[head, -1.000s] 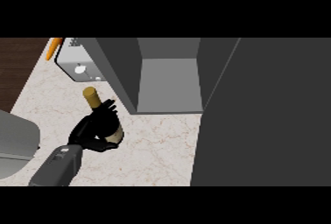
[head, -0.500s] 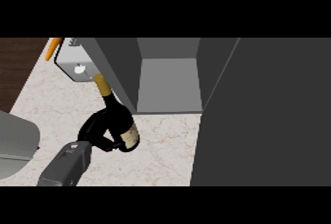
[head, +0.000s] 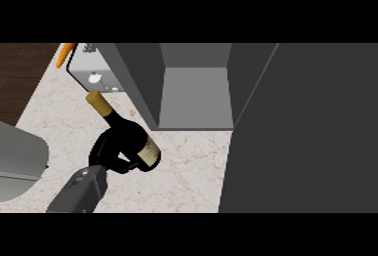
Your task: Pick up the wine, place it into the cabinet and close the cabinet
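At seven o'clock over the counter, the left hand is curling its fingers round the wine bottle, whose neck is pointing toward eleven o'clock. The open cabinet is standing just beside it at one o'clock.

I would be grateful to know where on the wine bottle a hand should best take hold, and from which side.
Grip the wine bottle round its wide body by the label, from the left, as the left hand does. The neck is thin and tapers, and a left-side hold probably leaves the side toward the open cabinet free.
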